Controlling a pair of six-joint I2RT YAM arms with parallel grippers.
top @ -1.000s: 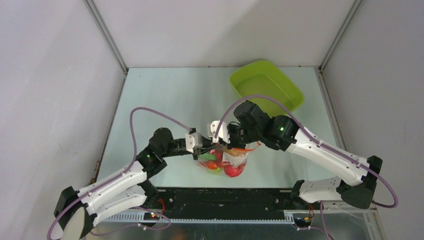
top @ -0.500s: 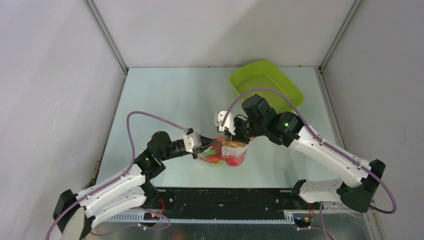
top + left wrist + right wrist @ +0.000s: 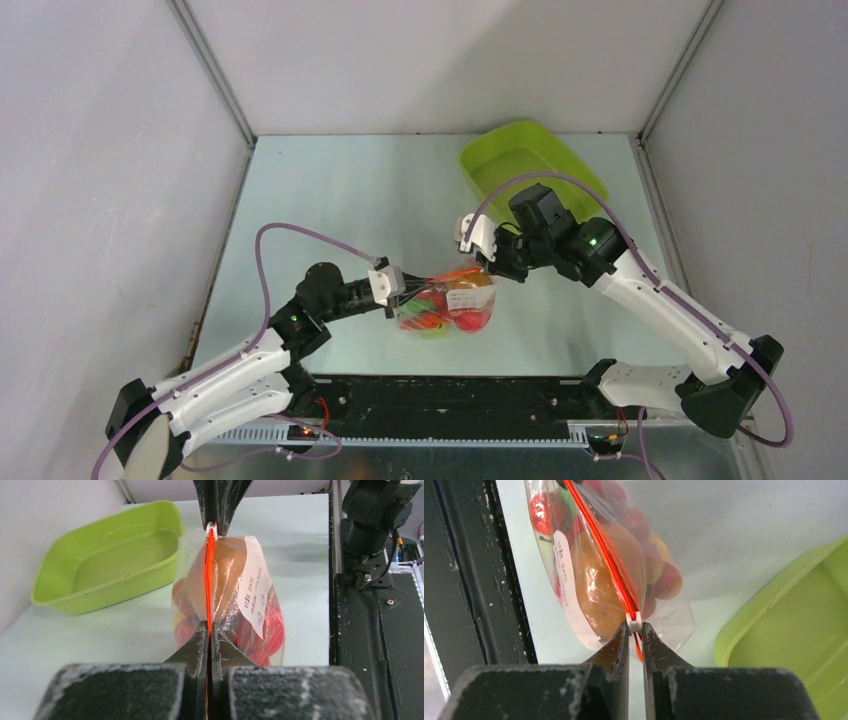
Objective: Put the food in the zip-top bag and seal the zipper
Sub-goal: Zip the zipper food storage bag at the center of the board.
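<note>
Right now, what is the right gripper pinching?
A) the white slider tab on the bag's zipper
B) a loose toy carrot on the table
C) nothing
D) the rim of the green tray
A: in the right wrist view the right gripper is closed on the white slider tab of the orange-red zipper, well apart from the green tray.
</note>
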